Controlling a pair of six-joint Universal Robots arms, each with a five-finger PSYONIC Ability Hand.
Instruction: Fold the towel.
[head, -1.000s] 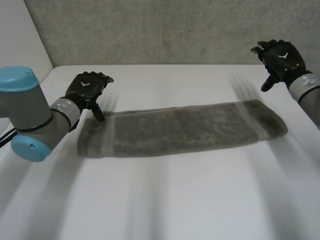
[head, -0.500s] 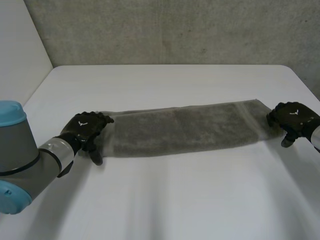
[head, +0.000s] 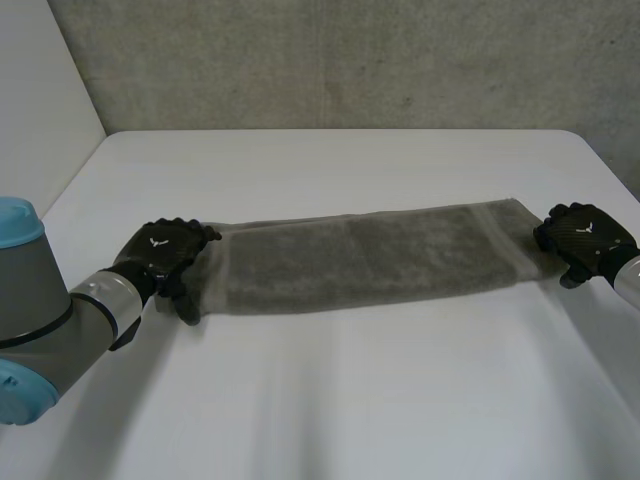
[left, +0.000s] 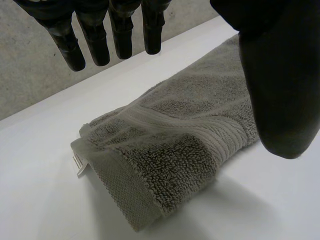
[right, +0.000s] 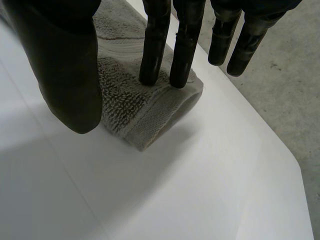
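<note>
The left hand (head: 163, 256) hung at the towel's left end with its fingers (left: 94, 41) straight and spread above the cloth and its thumb on the near side, holding nothing. The right hand (head: 586, 236) was likewise unclenched at the opposite end. Two of its fingers (right: 156, 47) rested straight on the corner of the cloth and nothing was pinched. Between them the towel (head: 360, 260), already a long narrow band, lay with its long axis running left to right across the desk (head: 340, 400), one short end under each hand, so neither arm was nearer. A second earlier both hands had been raised behind the towel. Since then they had come down onto its ends.
</note>
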